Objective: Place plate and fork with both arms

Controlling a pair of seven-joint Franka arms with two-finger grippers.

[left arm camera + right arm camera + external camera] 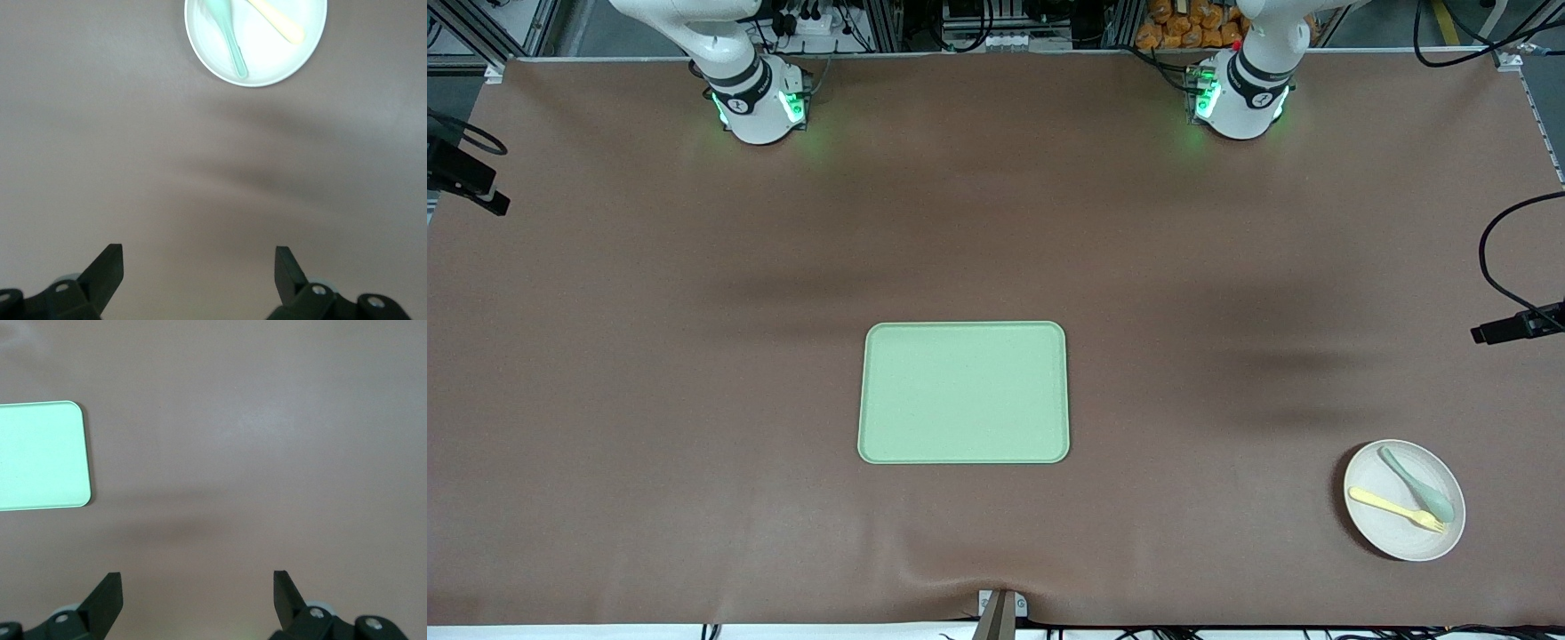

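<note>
The tray [963, 392] lies mid-worktop [694, 400]. Well apart from the tray, toward the left arm's end and nearer the front camera, sits the plate [1378, 524]. On it lie the fork [1396, 509] and the spoon [1418, 484], side by side.

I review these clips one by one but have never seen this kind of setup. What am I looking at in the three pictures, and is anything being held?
Two white robot arms are bolted along one edge of a brown table; the high picture faces them, showing their bases and, at its sides, the tips of their grippers. The other two pictures come from cameras on each arm's wrist, looking down past its own black fingers.

The left end effector is open over bare table, with the plate in its view. The right end effector is open too, over bare table beside the green tray. Neither holds anything.

On the table: the tray in the middle, and toward the left arm's end, nearer the front camera, the off-white plate carrying a yellow fork and a pale green spoon.
</note>
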